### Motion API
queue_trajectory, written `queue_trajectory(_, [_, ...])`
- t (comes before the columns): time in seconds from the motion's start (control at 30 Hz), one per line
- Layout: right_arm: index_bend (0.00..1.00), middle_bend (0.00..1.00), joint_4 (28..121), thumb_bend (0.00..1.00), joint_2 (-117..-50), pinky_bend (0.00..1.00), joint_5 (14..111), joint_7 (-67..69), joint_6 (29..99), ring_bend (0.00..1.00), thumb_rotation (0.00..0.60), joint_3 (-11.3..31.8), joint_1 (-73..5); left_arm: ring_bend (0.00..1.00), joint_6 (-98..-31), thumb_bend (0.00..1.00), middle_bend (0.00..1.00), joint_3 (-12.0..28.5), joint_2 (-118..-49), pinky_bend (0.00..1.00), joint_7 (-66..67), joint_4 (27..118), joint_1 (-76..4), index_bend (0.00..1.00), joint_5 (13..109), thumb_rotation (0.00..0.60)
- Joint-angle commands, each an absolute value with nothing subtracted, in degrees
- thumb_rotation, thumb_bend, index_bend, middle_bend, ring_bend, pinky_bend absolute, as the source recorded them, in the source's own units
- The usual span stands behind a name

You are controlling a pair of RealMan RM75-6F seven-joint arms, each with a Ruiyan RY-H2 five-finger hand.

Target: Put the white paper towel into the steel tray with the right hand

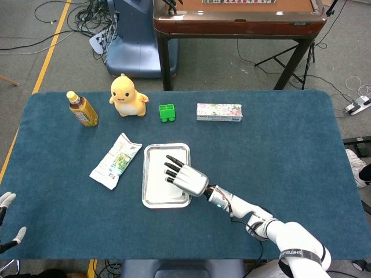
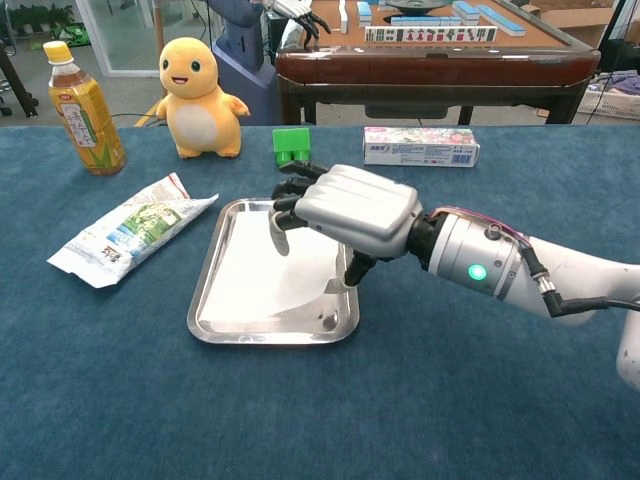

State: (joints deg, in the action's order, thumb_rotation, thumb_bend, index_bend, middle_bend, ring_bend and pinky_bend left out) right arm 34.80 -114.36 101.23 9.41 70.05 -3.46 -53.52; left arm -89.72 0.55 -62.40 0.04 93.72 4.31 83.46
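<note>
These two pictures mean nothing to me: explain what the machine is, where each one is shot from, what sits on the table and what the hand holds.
It is a two-armed robot with human-like hands, steered by a person. One picture looks down from its head, the other looks forward from its chest.

On the blue table lie a steel tray with a white paper towel inside, a snack packet, a tea bottle, a yellow plush toy, a green block and a flat printed box.

The right hand hovers over the tray, fingers curled down towards the towel; whether it pinches the towel I cannot tell. The left hand shows only at the table's edge, holding nothing.
</note>
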Motion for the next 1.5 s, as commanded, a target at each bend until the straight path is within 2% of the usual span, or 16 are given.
queue_trajectory(0.03, [0.42,0.29,35.5,0.03,-113.8,0.05,100.9,8.8,69.9,0.12,0.600,-3.3,-53.2,0.15,-89.7,0.25,0.12,0.6,-62.4,0.06,0.0,93.7,4.4,0.13,83.3,0.600])
queue_trajectory(0.13, [0.40,0.28,36.5,0.00,-113.2,0.05,100.5,8.3,69.9,0.12,0.600,-3.0,-52.9,0.15,-89.7,0.25,0.12,0.5,-62.4,0.06,0.0,93.6,4.4,0.13,83.3,0.600])
queue_trajectory(0.73, [0.31,0.24,44.8,0.00,-109.9,0.05,98.3,5.0,66.8,0.08,0.600,-1.5,-52.1,0.15,-89.6,0.25,0.12,0.6,-62.4,0.06,0.1,93.8,4.2,0.13,83.7,0.600])
queue_trajectory(1.03, [0.18,0.17,50.4,0.00,-108.0,0.04,96.8,2.7,63.1,0.03,0.600,-0.7,-52.4,0.15,-89.7,0.25,0.12,0.6,-62.3,0.06,0.1,93.8,4.3,0.13,83.6,0.600])
queue_trajectory(1.27, [0.08,0.11,56.0,0.00,-104.6,0.00,94.5,2.3,58.3,0.00,0.600,0.2,-53.0,0.15,-89.8,0.25,0.12,0.6,-62.3,0.06,0.5,94.2,4.3,0.13,83.7,0.600])
queue_trajectory(1.5, [0.03,0.08,59.4,0.00,-102.5,0.00,93.0,-0.7,56.0,0.00,0.600,0.9,-52.9,0.15,-89.6,0.25,0.12,0.6,-62.2,0.06,0.8,94.4,4.2,0.13,83.7,0.600])
